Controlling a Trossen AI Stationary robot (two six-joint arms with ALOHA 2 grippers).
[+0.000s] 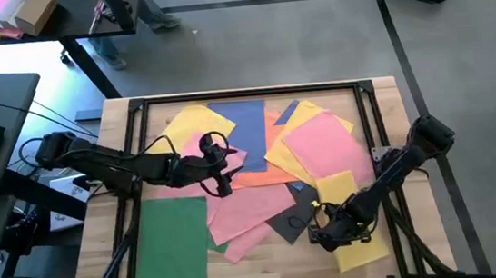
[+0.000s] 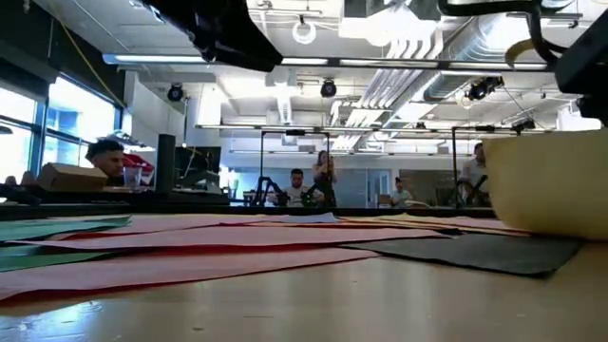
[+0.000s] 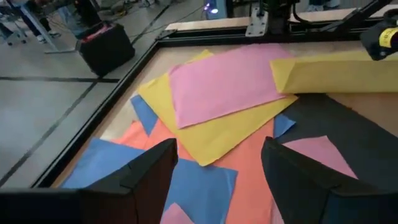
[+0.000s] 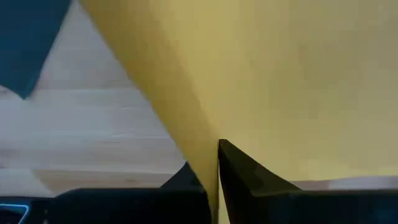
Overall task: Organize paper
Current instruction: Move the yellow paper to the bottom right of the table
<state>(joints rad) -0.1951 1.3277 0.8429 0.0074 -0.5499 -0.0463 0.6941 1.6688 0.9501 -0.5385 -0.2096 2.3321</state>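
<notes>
Coloured paper lies scattered and overlapping on the table: a green sheet (image 1: 171,242) at the near left, pink (image 1: 326,145), yellow (image 1: 194,126), blue (image 1: 245,126), orange (image 1: 261,176) and dark grey (image 1: 292,217) sheets in the middle. My left gripper (image 1: 219,165) (image 3: 217,149) hovers open over the orange and blue sheets at the pile's middle. My right gripper (image 1: 325,232) (image 4: 211,155) is at the near right, shut on a yellow sheet (image 1: 353,211), which bulges upward in the low view (image 2: 556,185). My right gripper pinches the yellow sheet by an edge (image 4: 208,149) between its two fingers; a single layer shows there. The held part is raised and curved off the table (image 3: 336,71), while the sheet's near end (image 1: 364,254) lies on the wood.
A dark frame (image 1: 253,93) runs around the work area along the table's far, left and right sides. Bare wood (image 1: 269,265) shows along the near edge between the green and yellow sheets. People sit in the room beyond the table.
</notes>
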